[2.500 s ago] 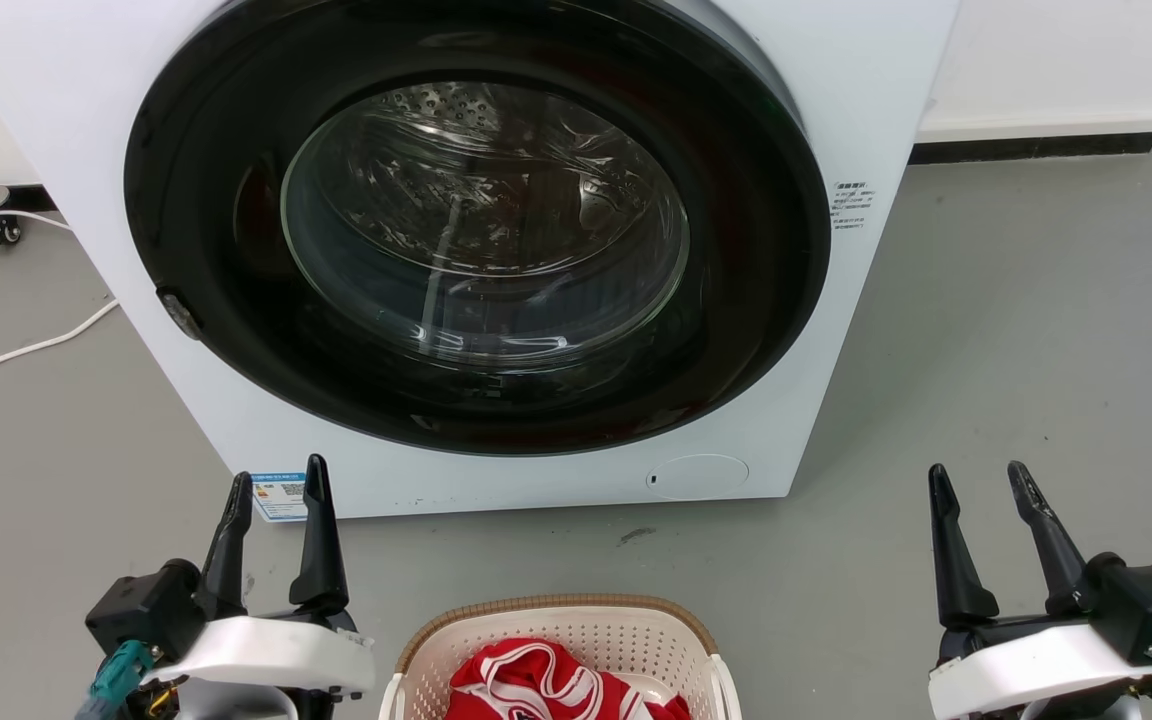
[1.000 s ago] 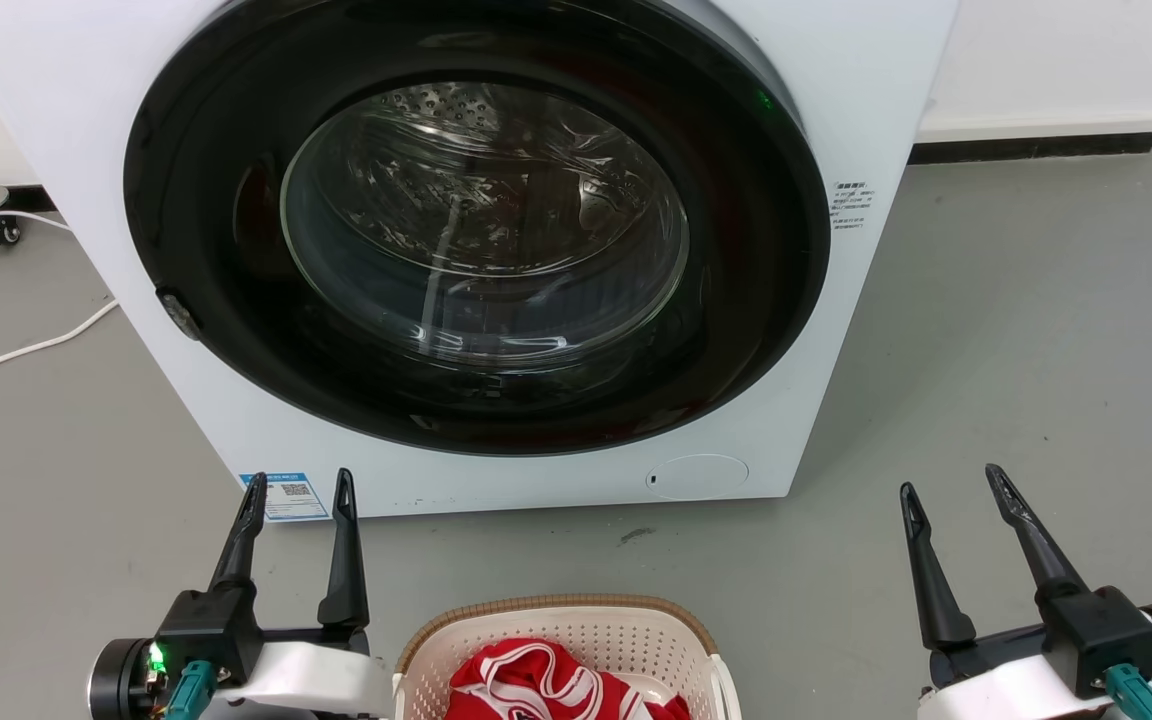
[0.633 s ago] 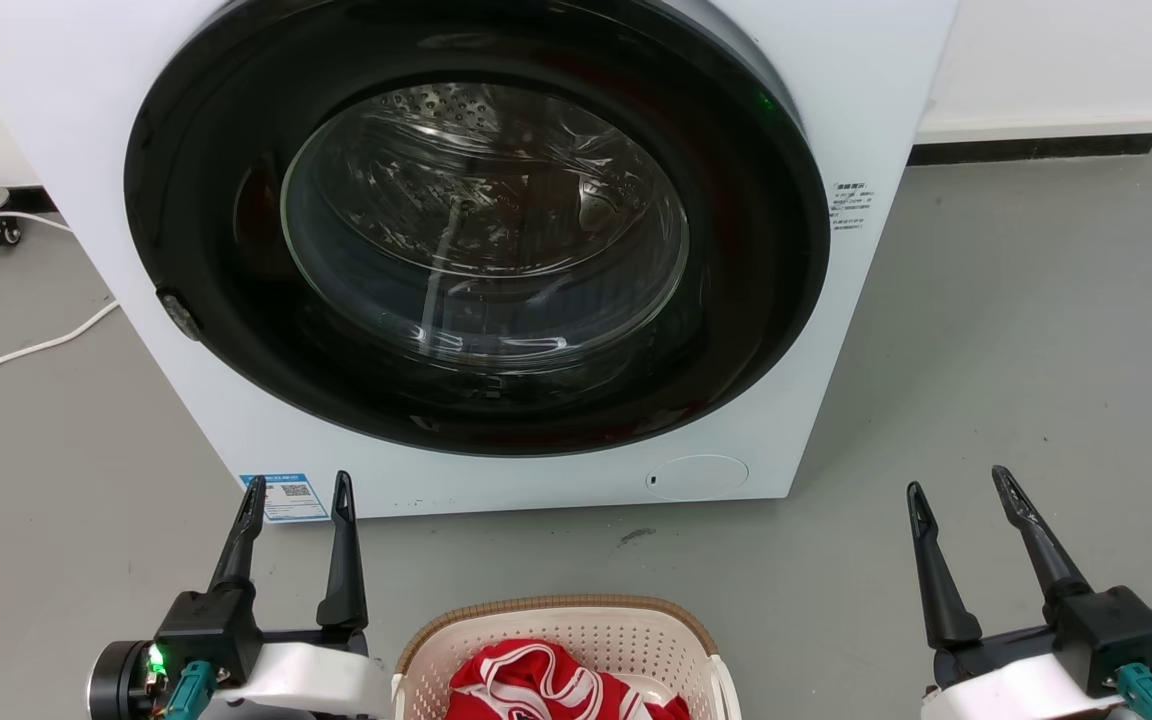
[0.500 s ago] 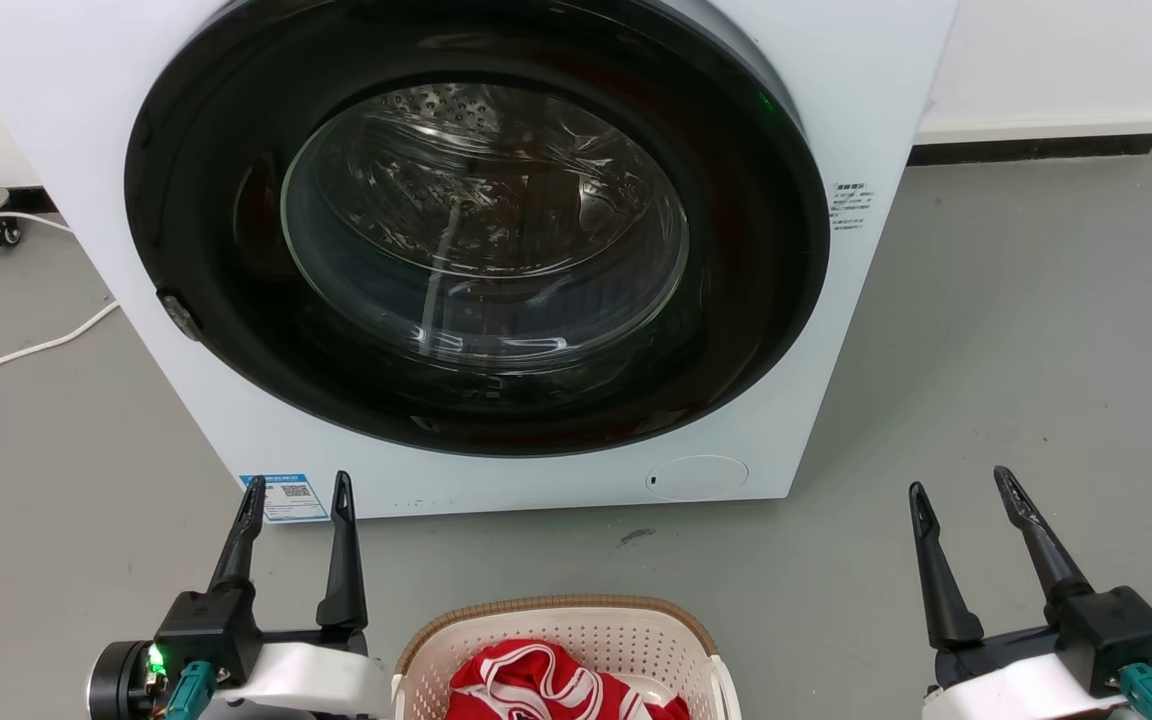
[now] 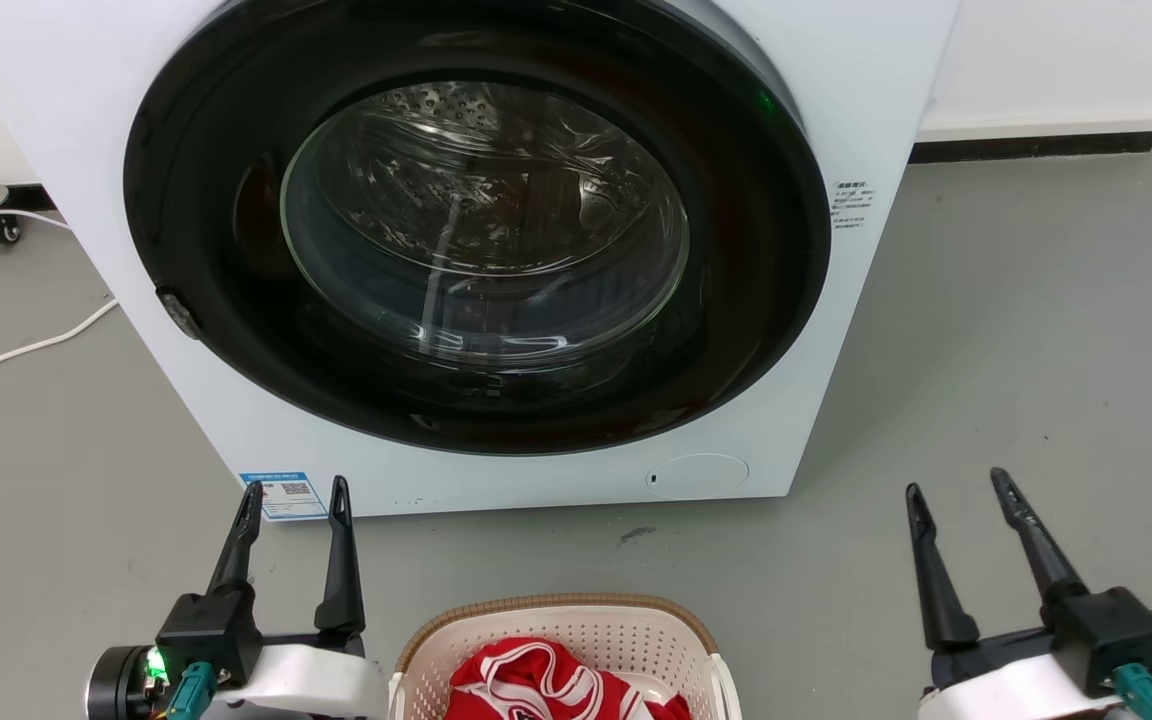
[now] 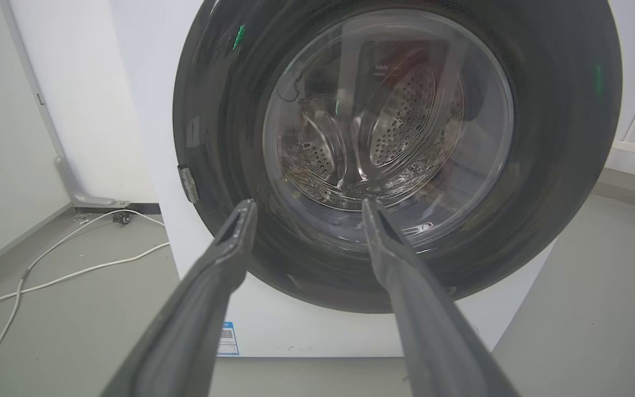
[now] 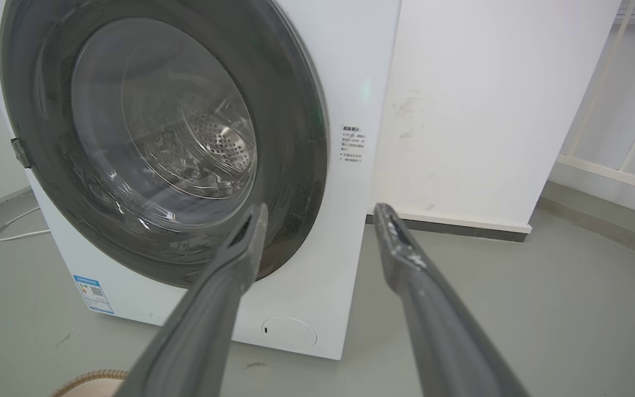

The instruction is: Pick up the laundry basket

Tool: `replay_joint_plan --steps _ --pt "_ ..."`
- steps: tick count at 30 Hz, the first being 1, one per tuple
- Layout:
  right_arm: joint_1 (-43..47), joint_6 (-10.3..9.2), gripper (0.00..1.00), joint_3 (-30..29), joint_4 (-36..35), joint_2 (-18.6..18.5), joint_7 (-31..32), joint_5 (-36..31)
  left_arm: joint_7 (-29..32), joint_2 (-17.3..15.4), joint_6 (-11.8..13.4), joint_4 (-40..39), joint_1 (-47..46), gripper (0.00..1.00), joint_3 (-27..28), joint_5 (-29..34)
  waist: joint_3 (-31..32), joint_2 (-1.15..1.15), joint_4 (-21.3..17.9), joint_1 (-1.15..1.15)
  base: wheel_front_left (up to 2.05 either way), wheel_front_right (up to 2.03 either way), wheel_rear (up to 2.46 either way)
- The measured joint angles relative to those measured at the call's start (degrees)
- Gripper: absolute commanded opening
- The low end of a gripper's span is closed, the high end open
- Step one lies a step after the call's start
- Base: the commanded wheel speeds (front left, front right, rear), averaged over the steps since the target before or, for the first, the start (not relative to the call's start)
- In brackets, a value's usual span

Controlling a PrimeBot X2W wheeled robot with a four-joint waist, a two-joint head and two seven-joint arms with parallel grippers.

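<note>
While I watched the head view, the white washing machine [image 5: 866, 100] took up most of the frame, round dark door [image 5: 476, 220] facing me. Left wrist view looked nearly straight through the glass to the perforated drum [image 6: 400, 121]; right wrist view caught the door at a slant, plus a white wall [image 7: 477, 110] beside the machine.

Laundry basket [image 5: 576, 628] sat on the grey floor [image 5: 1036, 350] in front of the machine, at the bottom edge of the head view, between the two arms and touched by neither. Red-and-white garment [image 5: 536, 685] lay inside. Right wrist view gave a sliver of the tan rim [image 7: 89, 380] at its lower left.

Left gripper [image 5: 297, 486]: fingers parted, nothing between them, just left of the basket. Right gripper [image 5: 954, 482]: parted likewise, empty, well off to the basket's right.

White cable [image 5: 26, 350] trailed across the floor left of the machine; left wrist view showed more of its run. Small blue label [image 5: 283, 495] sat at the machine's lower left corner.
</note>
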State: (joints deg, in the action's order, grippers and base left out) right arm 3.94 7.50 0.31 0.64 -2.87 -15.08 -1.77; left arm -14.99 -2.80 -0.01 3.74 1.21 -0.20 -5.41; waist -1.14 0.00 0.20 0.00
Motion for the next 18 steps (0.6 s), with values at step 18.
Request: replay_joint_plan --steps 18 --pt "-5.88 0.01 1.00 6.34 17.44 0.00 -0.01 1.19 -0.08 -0.03 -3.54 17.13 -5.84 1.00 3.74 -0.47 -6.69 0.00 0.91 0.00 0.00 0.00 0.00"
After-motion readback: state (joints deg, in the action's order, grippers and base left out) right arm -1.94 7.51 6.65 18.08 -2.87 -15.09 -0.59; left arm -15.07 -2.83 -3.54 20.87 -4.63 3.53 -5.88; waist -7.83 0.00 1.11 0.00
